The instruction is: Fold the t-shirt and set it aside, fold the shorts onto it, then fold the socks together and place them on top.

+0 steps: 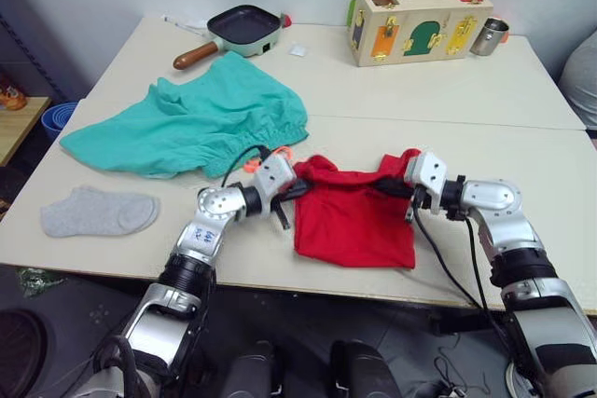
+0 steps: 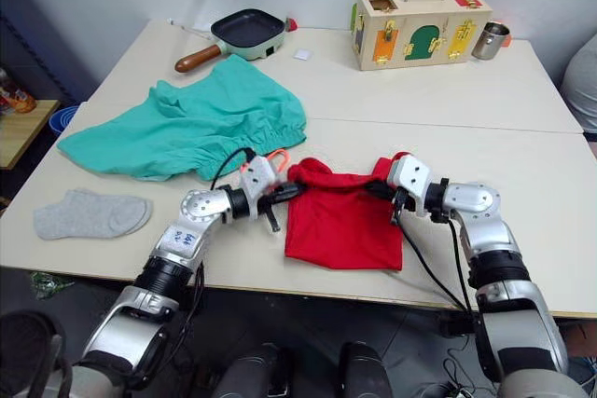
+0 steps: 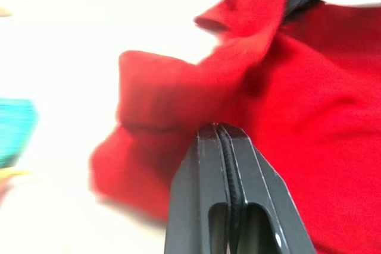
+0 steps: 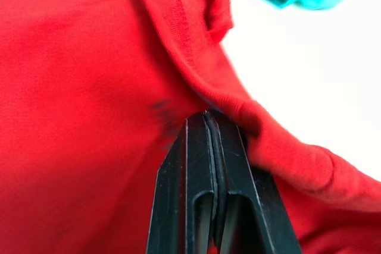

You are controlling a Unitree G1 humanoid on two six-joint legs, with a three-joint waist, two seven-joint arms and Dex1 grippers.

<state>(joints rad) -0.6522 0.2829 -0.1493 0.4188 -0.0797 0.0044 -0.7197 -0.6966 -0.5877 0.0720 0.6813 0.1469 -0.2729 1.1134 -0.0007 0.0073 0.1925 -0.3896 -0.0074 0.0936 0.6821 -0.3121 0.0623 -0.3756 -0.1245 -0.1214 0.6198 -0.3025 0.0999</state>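
The red t-shirt (image 1: 353,219) lies partly folded near the table's front edge. My left gripper (image 1: 300,189) is shut on its left upper corner, and my right gripper (image 1: 386,185) is shut on its right upper corner, both holding the far edge slightly raised. In the left wrist view the fingers (image 3: 220,165) pinch red cloth; in the right wrist view the fingers (image 4: 208,153) do the same. The teal-green shorts (image 1: 191,123) lie spread behind my left arm, with an orange drawstring (image 1: 280,153) at the waist. Two grey socks lie one on the other at the front left.
At the back stand a dark frying pan (image 1: 241,29) with a wooden handle, a wooden latch box (image 1: 418,23) and a metal cup (image 1: 488,36). A seam (image 1: 448,122) joins two tabletops. A blue bucket (image 1: 58,118) stands on the floor at the left.
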